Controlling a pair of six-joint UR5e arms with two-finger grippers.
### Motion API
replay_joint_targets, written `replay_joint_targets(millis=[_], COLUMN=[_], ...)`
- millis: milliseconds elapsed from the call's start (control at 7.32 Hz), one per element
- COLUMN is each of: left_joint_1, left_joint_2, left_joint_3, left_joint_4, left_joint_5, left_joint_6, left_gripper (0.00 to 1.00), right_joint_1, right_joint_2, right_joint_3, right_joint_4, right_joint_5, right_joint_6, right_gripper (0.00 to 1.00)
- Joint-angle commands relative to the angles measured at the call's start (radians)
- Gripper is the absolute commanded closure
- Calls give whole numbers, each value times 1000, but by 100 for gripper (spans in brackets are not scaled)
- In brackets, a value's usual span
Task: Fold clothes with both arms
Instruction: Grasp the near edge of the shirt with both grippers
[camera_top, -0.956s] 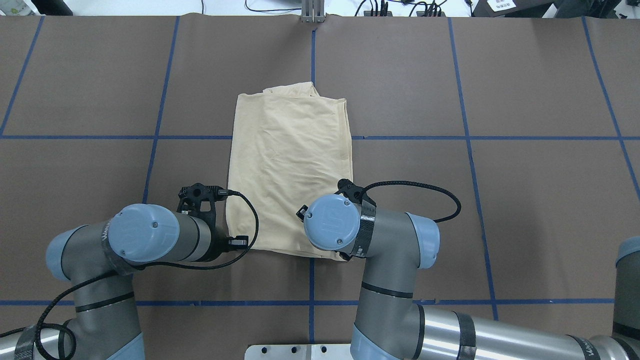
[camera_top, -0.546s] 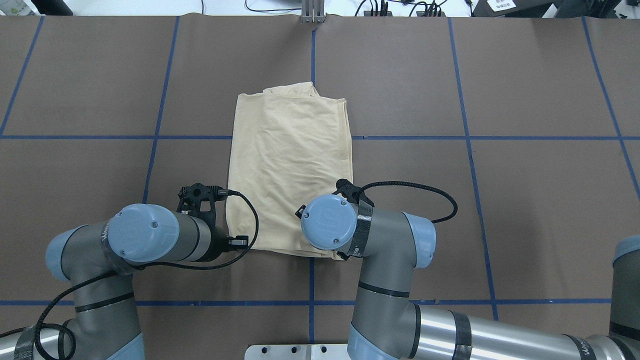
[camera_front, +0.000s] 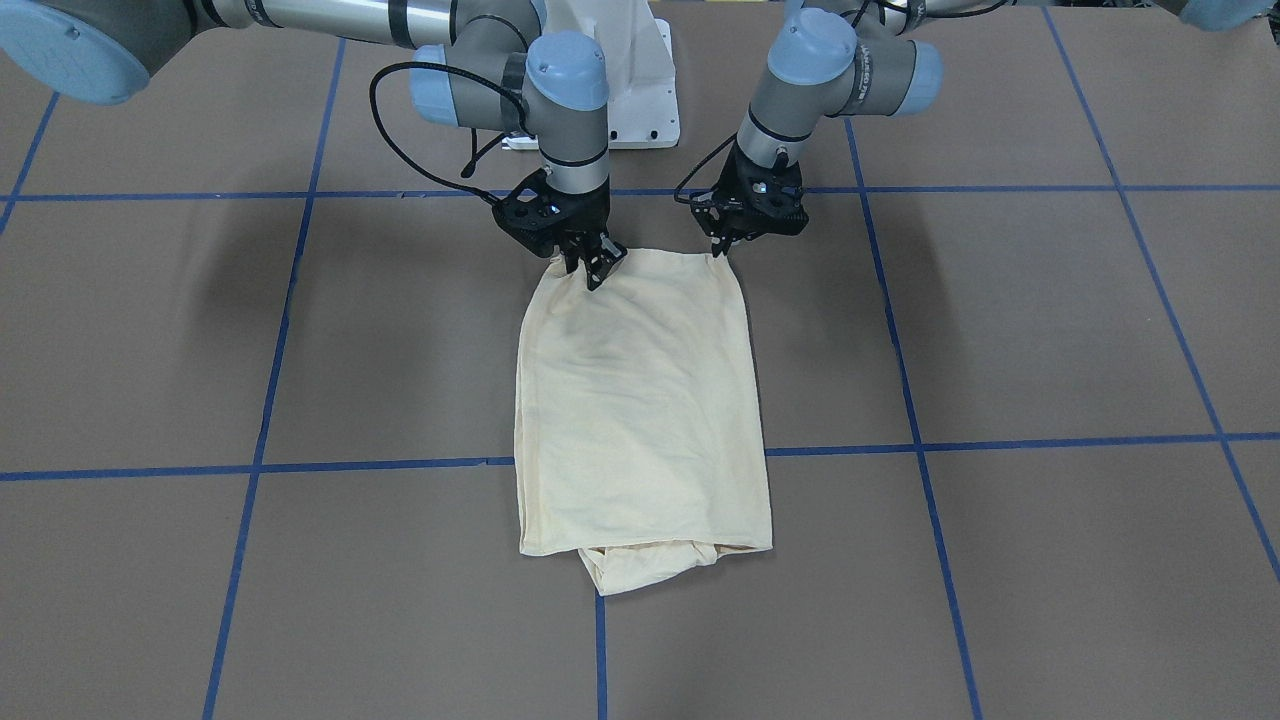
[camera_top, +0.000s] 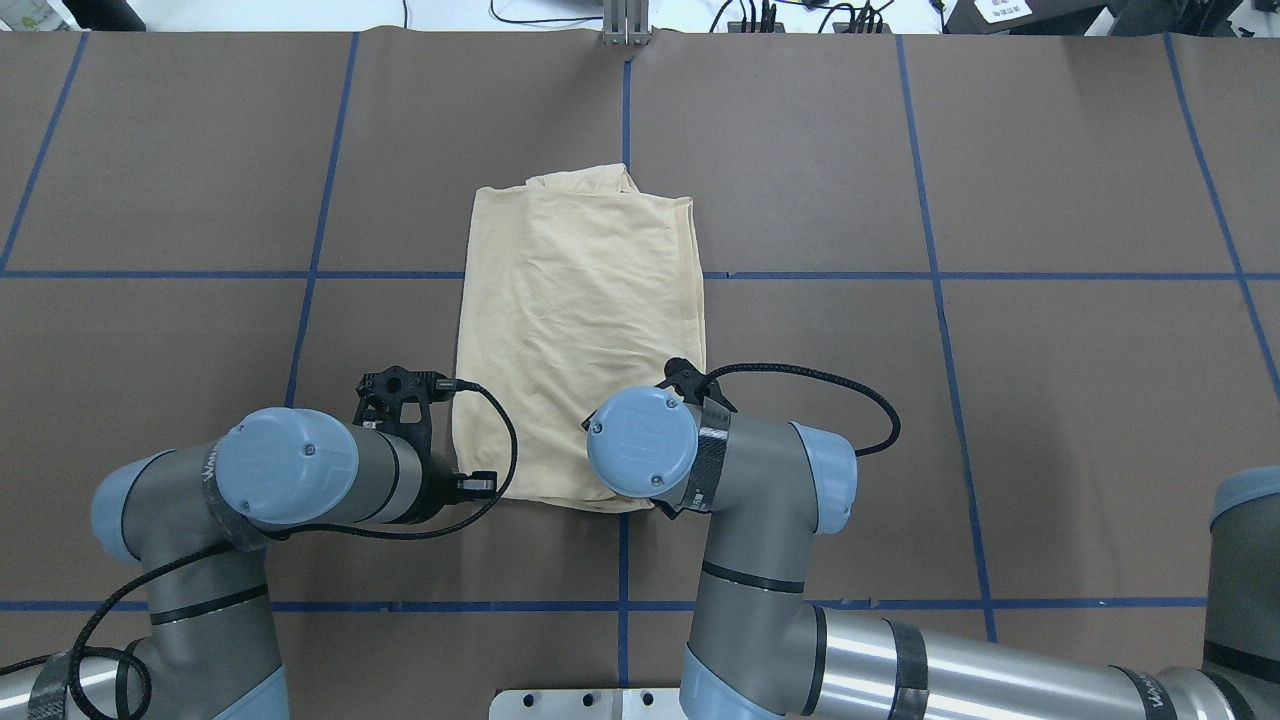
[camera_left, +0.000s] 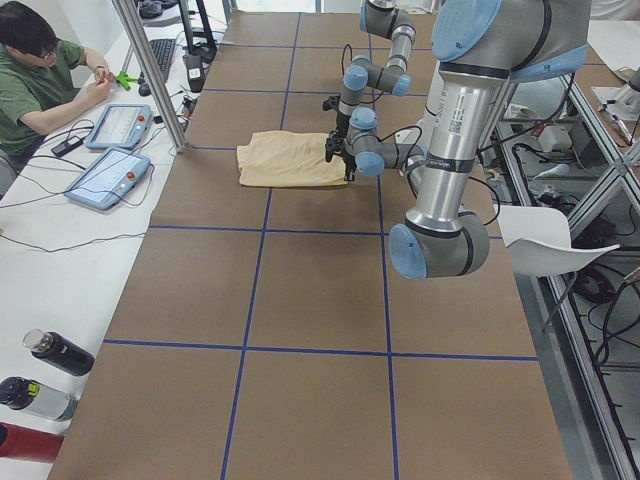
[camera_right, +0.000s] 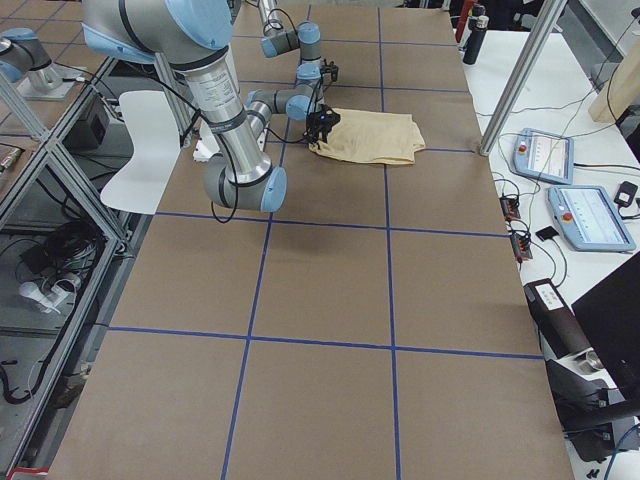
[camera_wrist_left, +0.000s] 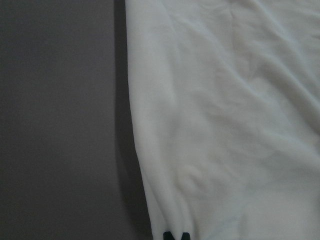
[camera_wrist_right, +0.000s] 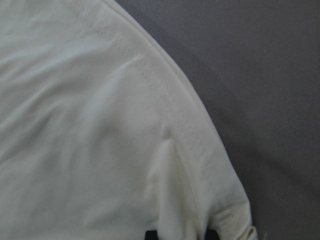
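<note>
Upper centre, front view: left fingers pinch a shirt corner, right fingers are closing on another; lift level, hem taut.

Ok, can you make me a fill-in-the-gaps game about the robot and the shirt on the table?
1. The T-shirt lies on a brown table marked with ___ tape lines.
2. The left claw pinches a ___ of the T-shirt, and the right claw is closing on another.
3. Both claws are at the end of the T-shirt nearest the ___.
Missing words: blue, corner, robot.
</note>
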Motion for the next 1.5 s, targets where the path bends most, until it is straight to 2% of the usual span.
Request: replay_joint_targets(millis=[0,410,683,956,1230,1366], left_joint_1=[0,0,0,0,5,24], left_joint_2=[0,-2,-14,-15,-15,-11], left_joint_3=[0,0,-23,-118,-204,-286], left_joint_4=[0,-1,2,2,3,8], left_joint_5=[0,0,-2,-93,-112,-162], left_joint_6=[1,0,0,-14,-52,-130], left_gripper=[100,100,100,100,100,100], right_joint_1=[0,8,42,51,25,-19], right_joint_2=[10,10,-3,-106,-155,-166], right_joint_3=[1,4,68,250,455,569], right_joint_4=[0,2,-3,-13,-164,-252], right_joint_5=[1,1,11,51,53,53], right_joint_6=[10,11,2,0,10,23], right_gripper=[100,100,100,100,100,100])
